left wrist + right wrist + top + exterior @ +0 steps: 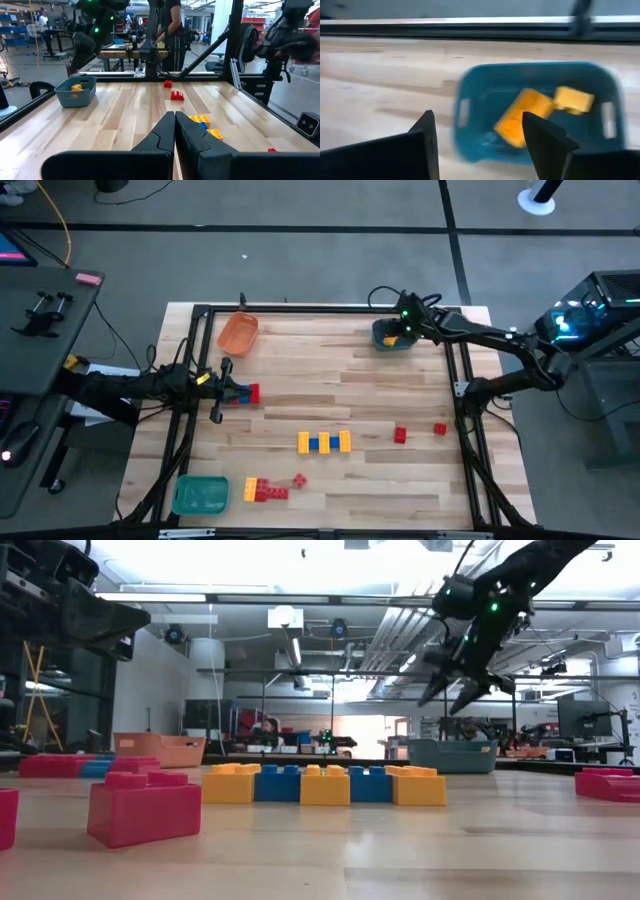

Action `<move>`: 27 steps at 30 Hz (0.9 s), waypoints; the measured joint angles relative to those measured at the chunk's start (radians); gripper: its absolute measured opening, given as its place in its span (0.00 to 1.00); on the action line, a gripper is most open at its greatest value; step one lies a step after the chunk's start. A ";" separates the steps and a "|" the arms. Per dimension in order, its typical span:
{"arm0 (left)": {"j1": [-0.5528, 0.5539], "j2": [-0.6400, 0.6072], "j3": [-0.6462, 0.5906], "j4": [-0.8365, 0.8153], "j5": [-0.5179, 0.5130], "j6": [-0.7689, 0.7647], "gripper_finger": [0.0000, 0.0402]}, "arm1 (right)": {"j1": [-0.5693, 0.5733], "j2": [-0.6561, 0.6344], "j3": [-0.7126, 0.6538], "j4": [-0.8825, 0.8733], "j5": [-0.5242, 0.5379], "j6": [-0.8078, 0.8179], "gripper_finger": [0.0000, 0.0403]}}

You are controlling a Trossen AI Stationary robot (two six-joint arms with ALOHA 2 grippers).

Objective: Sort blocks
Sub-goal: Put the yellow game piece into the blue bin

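Right wrist view | right claw (480,145) spread above blue tray (470,95) | yellow blocks (522,117) inside

yellow-blue row (324,442) mid-bench | red blocks (419,432) right of it | yellow-red cluster (265,490) at near edge | two yellow (540,112) in blue tray

I'm working in a robotics lab: exposed ceiling ducts (400,635), a monitor (583,718), other workstations behind my wooden bench (330,370), a person (172,30) standing.
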 joint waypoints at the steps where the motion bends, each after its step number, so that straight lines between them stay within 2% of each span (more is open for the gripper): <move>1: 0.000 0.000 0.000 0.000 0.000 0.000 0.00 | 0.014 -0.017 0.000 0.013 -0.051 0.006 0.45; 4: 0.000 0.000 0.000 0.000 0.000 0.000 0.00 | 0.111 -0.050 0.000 0.066 -0.185 0.072 0.45; 7: 0.000 0.000 0.000 0.000 0.000 0.000 0.00 | 0.301 -0.052 0.000 0.135 -0.223 0.236 0.45; 13: 0.000 0.000 0.000 0.000 0.000 0.000 0.00 | 0.765 0.059 0.002 0.205 0.019 0.757 0.43; 17: 0.000 0.000 0.000 0.000 0.000 0.000 0.00 | 0.990 0.205 0.053 0.195 0.079 1.081 0.42; 21: 0.000 0.000 0.000 0.000 0.000 0.000 0.00 | 1.073 0.354 0.209 0.037 0.060 1.217 0.41; 27: 0.000 0.000 0.000 0.000 0.000 0.000 0.00 | 1.020 0.520 0.486 -0.310 0.063 1.191 0.41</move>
